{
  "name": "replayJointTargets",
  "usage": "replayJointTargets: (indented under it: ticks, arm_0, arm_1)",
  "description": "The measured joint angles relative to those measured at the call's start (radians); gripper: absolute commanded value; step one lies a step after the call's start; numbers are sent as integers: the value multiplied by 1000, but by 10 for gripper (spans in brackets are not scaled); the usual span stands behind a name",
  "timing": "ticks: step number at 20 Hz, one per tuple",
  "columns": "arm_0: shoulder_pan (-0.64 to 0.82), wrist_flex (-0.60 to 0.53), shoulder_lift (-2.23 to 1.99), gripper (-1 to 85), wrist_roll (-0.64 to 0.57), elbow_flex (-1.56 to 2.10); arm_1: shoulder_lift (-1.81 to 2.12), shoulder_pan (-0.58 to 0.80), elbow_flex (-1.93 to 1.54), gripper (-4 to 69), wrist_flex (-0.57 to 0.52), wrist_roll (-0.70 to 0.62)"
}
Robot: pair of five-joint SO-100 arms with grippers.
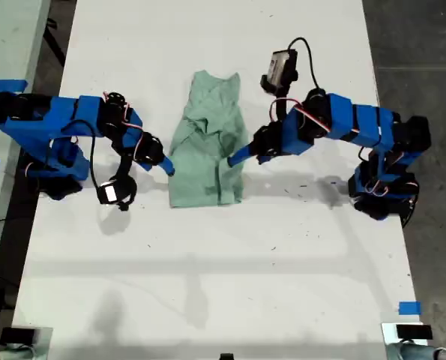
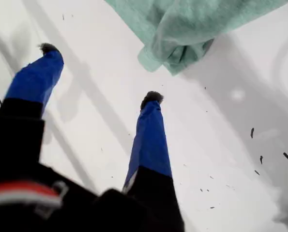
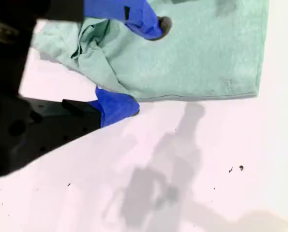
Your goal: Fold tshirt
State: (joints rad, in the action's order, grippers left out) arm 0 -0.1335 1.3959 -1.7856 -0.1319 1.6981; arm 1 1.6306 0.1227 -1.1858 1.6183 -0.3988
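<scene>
The pale mint-green tshirt point(image 1: 208, 135) lies crumpled and partly folded lengthwise in the middle of the white table. In the exterior view's right, my first gripper point(image 1: 234, 157) hovers by the shirt's edge. It is open point(image 2: 101, 72), holds nothing, and the tshirt point(image 2: 192, 24) has a bunched corner just ahead of its fingertips. From the exterior view's left, my second gripper point(image 1: 166, 166) reaches the shirt's other edge. It is open point(image 3: 144, 67): one finger lies over the tshirt point(image 3: 206, 48), the other at the cloth's edge by the table.
The white table point(image 1: 223, 285) stretches toward the exterior view's bottom. A blue tape mark point(image 1: 409, 307) sits near its lower right edge. A second pale surface with blue tape point(image 1: 5, 84) adjoins at the exterior view's left. Dark floor point(image 1: 417, 45) borders the right.
</scene>
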Motion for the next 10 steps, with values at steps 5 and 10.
replayJointTargets:
  ticks: [5,10]
  arm_0:
    - [0,-255,229,180,14,41]
    - [-5,-488,360,63,91,206]
  arm_1:
    - [2,0,-14,301,0,0]
    - [20,0,-38,301,0,3]
